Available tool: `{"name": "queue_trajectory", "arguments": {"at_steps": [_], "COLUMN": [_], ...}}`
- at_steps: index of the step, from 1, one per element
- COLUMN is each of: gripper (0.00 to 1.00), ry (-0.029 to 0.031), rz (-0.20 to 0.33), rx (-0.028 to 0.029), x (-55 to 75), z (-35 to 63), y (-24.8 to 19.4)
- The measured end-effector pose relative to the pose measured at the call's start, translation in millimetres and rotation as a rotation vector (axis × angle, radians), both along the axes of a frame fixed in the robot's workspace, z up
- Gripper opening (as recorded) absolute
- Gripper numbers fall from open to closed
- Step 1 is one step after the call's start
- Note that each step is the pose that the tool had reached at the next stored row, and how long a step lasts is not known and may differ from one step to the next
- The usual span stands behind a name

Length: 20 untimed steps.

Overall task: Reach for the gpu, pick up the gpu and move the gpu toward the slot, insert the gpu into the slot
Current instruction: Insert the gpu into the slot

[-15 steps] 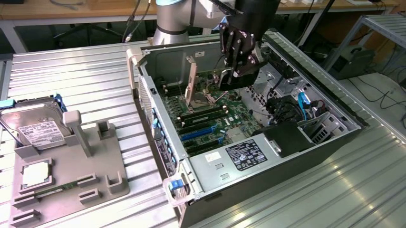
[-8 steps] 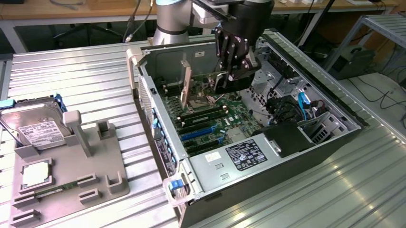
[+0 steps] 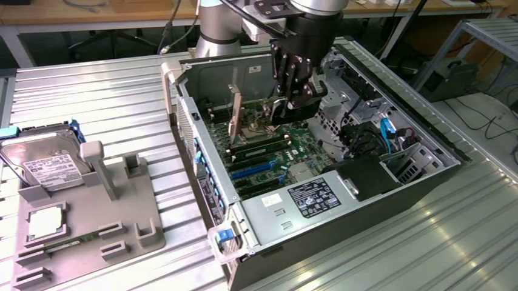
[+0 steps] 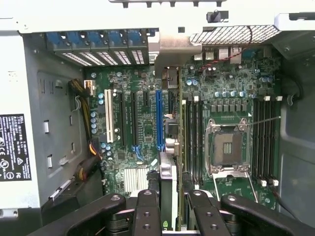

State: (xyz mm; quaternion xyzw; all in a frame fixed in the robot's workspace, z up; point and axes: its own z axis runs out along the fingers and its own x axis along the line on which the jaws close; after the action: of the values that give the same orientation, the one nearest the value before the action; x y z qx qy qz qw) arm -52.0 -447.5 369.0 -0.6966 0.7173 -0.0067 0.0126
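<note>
My gripper reaches down into the open computer case and is shut on the gpu, which stands on edge over the green motherboard. In the wrist view the gpu runs edge-on from between my fingers to its silver bracket at the case's rear wall. The blue slot lies just beside the card's edge and parallel to it. I cannot tell whether the card touches the board. The blue slot also shows on the board's near side in the exterior view.
The square CPU socket and black memory slots flank the card. The power supply fills the case's near corner, with cables at the exterior view's right. A hard drive sits on a grey fixture outside.
</note>
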Motion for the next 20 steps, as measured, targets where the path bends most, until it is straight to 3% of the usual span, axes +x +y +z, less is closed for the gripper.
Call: {"name": "queue_trajectory", "arguments": {"at_steps": [12,20], "gripper": [0.27,0.27], "ry": [0.0,-0.0001], "rz": [0.0,0.0], "rx": [0.0,0.0], "x": [-9.0,-11.4], "z": [-13.0,-33.3], "y": [0.0,0.0]}}
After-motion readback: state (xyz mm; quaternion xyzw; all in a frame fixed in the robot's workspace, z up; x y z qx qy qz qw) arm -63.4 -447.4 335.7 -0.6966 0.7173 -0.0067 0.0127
